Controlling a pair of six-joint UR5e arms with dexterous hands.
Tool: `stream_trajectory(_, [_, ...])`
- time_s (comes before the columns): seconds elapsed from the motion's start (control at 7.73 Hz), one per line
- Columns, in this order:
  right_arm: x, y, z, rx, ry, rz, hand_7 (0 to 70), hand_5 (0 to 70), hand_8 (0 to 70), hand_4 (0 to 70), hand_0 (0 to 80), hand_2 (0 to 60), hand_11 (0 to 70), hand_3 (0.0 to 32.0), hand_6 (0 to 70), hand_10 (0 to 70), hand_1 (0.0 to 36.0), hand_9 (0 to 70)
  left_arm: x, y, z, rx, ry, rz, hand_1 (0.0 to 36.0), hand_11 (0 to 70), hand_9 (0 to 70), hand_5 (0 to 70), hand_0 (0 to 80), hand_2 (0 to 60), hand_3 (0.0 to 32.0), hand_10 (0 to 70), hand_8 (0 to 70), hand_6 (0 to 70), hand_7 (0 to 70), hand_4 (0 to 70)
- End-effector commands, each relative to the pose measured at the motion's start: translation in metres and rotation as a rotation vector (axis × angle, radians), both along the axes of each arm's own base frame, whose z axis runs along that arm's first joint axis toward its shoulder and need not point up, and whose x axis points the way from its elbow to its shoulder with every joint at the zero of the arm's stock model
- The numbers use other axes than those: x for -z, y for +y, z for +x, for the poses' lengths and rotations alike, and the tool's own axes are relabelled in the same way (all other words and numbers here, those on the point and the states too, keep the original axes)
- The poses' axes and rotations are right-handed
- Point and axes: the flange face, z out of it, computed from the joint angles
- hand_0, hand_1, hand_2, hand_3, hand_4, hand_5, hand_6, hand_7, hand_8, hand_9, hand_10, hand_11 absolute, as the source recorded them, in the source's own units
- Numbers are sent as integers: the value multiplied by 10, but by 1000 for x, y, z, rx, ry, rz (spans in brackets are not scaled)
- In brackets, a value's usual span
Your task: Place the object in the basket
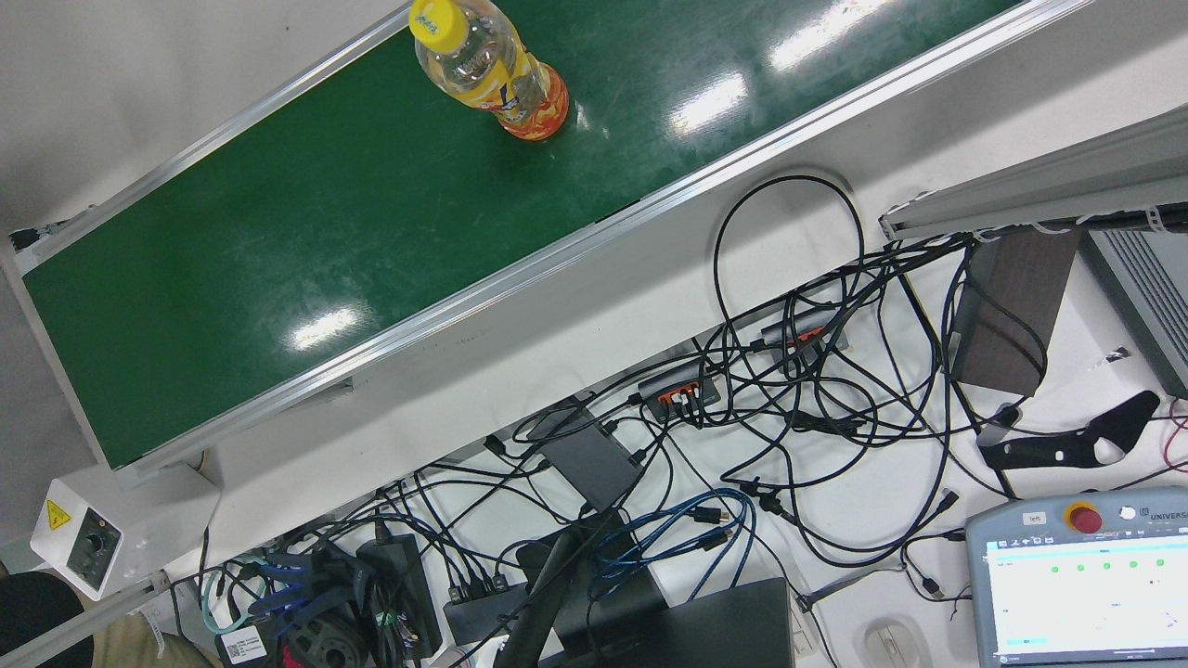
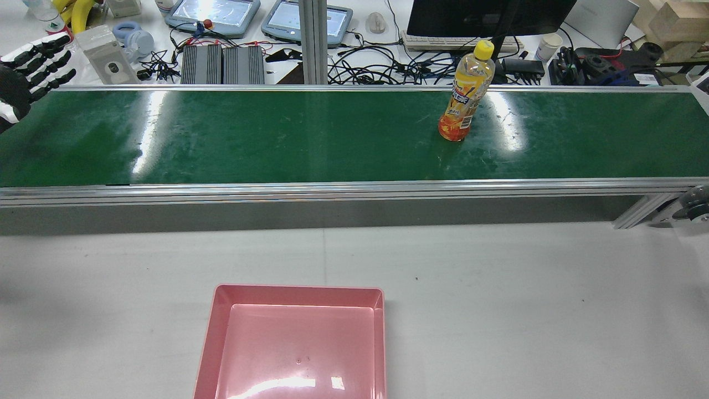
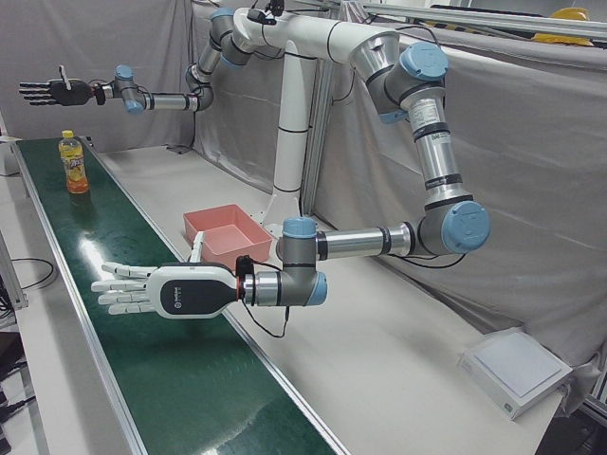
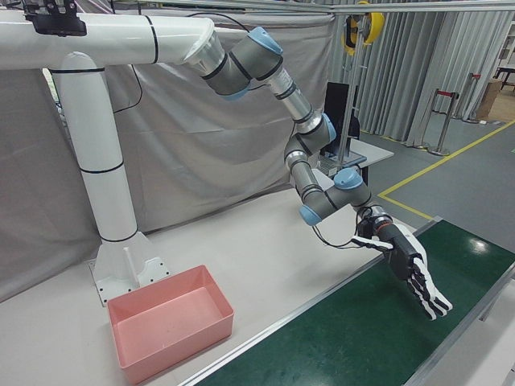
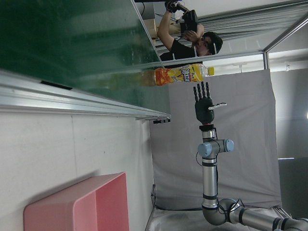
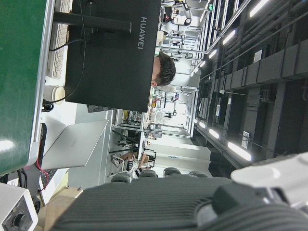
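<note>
Now | bottle [image 2: 464, 94] upright mid-belt [image 2: 277, 138] | both hands [image 3: 156, 289] [image 3: 47, 91] spread, empty | basket [image 2: 210, 332] apart

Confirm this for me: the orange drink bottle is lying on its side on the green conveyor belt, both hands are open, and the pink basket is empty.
Not quite. The orange drink bottle stands upright on the green conveyor belt, yellow cap up, as the rear view shows. The rest holds: the left hand and right hand are open, and the pink basket is empty.
</note>
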Motion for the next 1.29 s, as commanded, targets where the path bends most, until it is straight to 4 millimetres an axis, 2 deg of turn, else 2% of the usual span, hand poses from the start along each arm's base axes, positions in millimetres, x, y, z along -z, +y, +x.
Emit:
stream_trajectory(0.0, [0, 0, 0, 0, 0, -1, 0, 0, 0, 0, 0, 0, 0, 0, 0, 0, 0, 0, 2, 0, -2, -1, 6, 2, 0, 53, 24, 114, 533, 0, 32, 29, 21, 0, 0, 101])
stream_trajectory(1.16, [0, 0, 0, 0, 0, -1, 0, 0, 0, 0, 0, 0, 0, 0, 0, 0, 0, 0, 3, 0, -1, 0, 6, 5, 0, 57, 25, 123, 529, 0, 18, 33, 21, 0, 0, 108])
